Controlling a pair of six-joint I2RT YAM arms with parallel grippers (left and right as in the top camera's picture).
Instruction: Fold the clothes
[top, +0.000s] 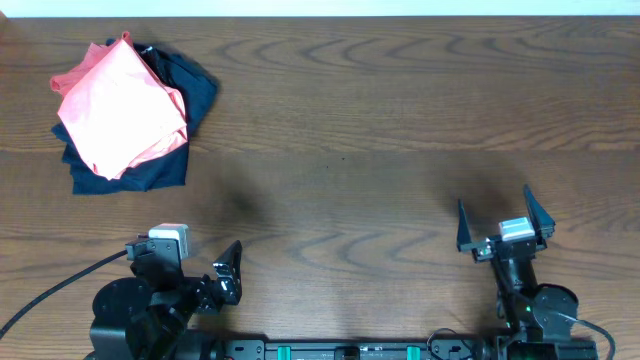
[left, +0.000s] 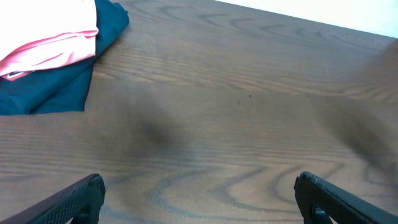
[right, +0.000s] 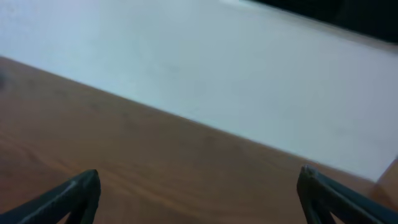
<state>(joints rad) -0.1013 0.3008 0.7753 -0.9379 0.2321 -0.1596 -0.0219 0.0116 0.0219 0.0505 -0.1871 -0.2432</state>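
Judging the pink T-shirt (top: 120, 105) light and floppy (heaped on navy garments (top: 196, 92)), I'd pinch its near edge; my left gripper (left: 198, 186) and right gripper (top: 497, 208) gape empty.

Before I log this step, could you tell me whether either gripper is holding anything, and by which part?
Nothing is held: the left gripper and right gripper are both open, away from the pink shirt.

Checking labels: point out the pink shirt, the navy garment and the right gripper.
pink shirt (top: 120, 100): overhead view, middle of its top.
navy garment (top: 140, 178): overhead view, bare lower part.
right gripper (top: 494, 197): overhead view, between its fingertips.
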